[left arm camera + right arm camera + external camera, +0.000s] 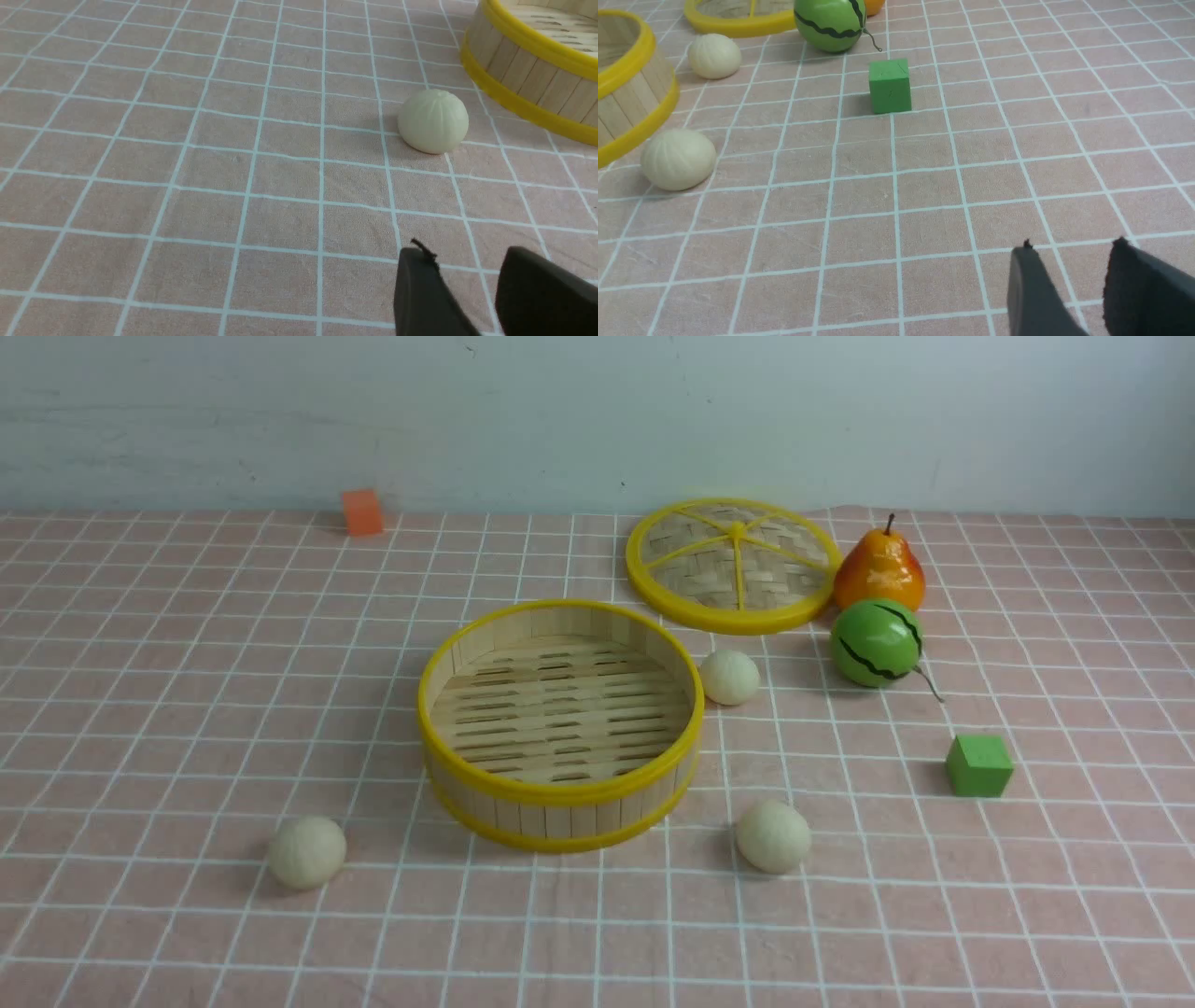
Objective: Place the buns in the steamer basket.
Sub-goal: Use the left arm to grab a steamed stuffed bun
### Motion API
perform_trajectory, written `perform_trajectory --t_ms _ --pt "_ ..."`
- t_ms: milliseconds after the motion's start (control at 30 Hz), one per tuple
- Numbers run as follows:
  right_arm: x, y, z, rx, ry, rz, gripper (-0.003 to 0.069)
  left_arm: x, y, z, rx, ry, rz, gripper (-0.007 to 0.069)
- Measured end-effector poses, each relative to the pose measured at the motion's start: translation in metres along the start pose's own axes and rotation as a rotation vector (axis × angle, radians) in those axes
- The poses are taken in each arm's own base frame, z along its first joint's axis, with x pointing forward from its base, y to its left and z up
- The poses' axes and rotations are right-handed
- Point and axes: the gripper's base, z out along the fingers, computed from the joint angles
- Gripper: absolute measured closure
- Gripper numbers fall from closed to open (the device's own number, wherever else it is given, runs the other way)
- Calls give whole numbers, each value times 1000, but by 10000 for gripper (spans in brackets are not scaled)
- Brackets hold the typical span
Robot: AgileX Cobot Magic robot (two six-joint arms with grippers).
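The steamer basket (560, 793), a round bamboo tub with yellow rims, stands mid-table with nothing in it. Three cream-white buns lie on the cloth around it: one at its front left (307, 851), one at its front right (773, 836), one at its back right (729, 677). Neither arm shows in the front view. In the left wrist view my left gripper (467, 252) is open and holds nothing, short of a bun (433, 121) beside the basket's wall (528, 70). My right gripper (1073, 245) is open too, well away from two buns (678, 159) (714, 55).
The woven lid (735, 565) lies flat at the back right. Beside it stand an orange pear (878, 569) and a green striped melon ball (876, 642). A green cube (978, 765) sits right of the basket, an orange cube (362, 511) by the back wall.
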Motion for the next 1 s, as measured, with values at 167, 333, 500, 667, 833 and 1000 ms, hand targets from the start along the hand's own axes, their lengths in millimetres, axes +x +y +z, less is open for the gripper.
perform_trajectory --t_ms 167,333,500,667,833,1000 --pt "0 0 0 0 0 0 420 0 0 0 0 0 0 387" --pt "0 0 0 0 0 0 420 0 0 0 0 0 0 387" --pt "0 0 0 0 0 0 420 0 0 0 0 0 0 387" --pt "0 0 0 4 -1 -10 420 0 0 0 -1 0 4 387" --pt "-1 -4 0 45 -8 -111 420 0 0 0 -5 -1 12 387" --pt "-2 -8 0 91 -12 -224 420 0 1 0 -7 -1 18 387"
